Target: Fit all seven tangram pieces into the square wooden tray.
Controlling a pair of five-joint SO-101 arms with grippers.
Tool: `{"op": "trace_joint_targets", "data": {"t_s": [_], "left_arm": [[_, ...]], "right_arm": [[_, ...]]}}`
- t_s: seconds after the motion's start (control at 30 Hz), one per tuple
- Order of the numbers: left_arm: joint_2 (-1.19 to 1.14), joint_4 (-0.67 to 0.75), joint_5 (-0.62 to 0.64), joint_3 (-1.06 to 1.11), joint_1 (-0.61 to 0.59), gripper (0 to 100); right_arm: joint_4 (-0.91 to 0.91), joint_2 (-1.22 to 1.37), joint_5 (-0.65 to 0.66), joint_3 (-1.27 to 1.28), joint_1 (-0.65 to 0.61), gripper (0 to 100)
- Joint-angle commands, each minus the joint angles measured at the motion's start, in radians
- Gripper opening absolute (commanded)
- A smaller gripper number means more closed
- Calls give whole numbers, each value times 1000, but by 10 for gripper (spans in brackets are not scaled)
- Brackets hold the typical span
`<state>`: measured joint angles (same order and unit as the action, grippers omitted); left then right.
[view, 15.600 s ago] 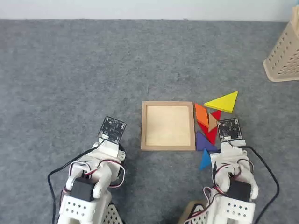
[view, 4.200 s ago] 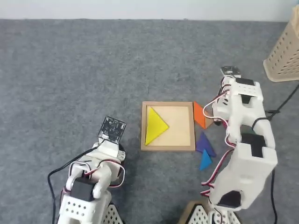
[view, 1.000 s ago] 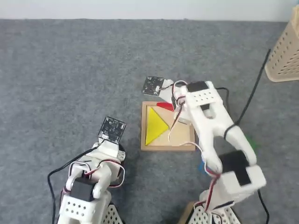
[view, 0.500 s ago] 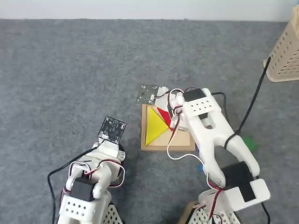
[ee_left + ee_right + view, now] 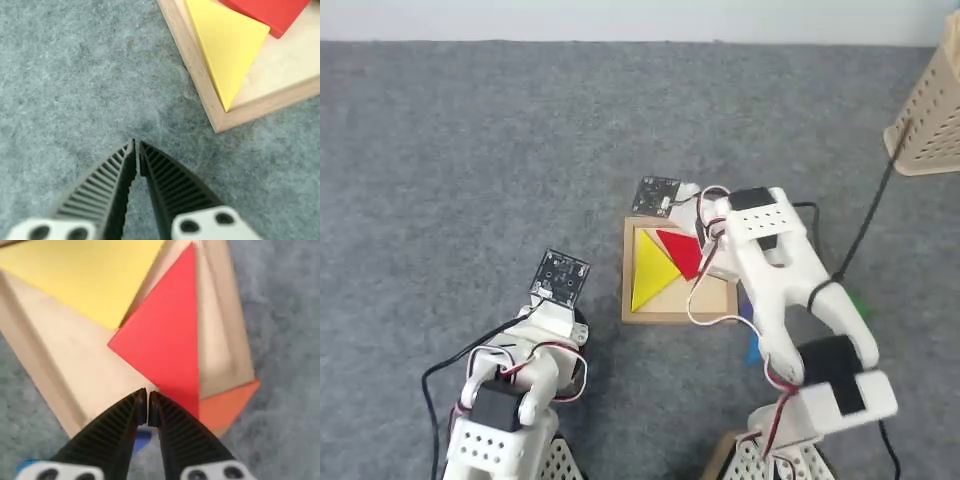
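The red triangle (image 5: 682,252) is now lying in the tray (image 5: 627,285), at the upper middle of it in the high view, one edge against the yellow triangle (image 5: 650,270). A second ago it was hanging at the tray's upper rim under my right arm. I am counting two pieces of seven in. From the right wrist view I cannot tell whether the red one is sitting fully flat at its far corner, so I am treating it as placed but unchecked.

The right gripper (image 5: 148,392) is resting with its jaws closed together, holding nothing, its tips at the red piece's edge. The left gripper (image 5: 137,145) is waiting over the carpet (image 5: 470,150) just off the tray's corner, its jaws likewise pressed together and empty.

The pieces are looking like flat, thick painted blocks with crisp edges and a smooth matt face. The tray is pale bare wood, square, with a raised rim and a shallow floor. The carpet is grey, short and fuzzy. An orange piece (image 5: 220,405) is peeking out just beyond the rim.
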<state>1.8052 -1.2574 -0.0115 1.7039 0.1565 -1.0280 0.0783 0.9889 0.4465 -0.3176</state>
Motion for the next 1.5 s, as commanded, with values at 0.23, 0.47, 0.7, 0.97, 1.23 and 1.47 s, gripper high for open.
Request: {"op": "trace_joint_targets", "data": {"t_s": [0.23,0.47,0.7,0.97,1.23,1.47], "left_arm": [[20,-6,6,-19,3,12],[20,-6,6,-19,3,12],[20,-6,6,-19,3,12],[20,-6,6,-19,3,12],[20,-6,6,-19,3,12],[20,-6,6,-19,3,12]], "right_arm": [[125,128,-95,-103,-1,6],[125,137,-112,-124,-74,6],[93,137,-115,-114,-150,6],[74,127,-117,-120,-140,6],[22,44,-221,-117,-139,6],[15,-18,-224,-21,-147,6]]}}
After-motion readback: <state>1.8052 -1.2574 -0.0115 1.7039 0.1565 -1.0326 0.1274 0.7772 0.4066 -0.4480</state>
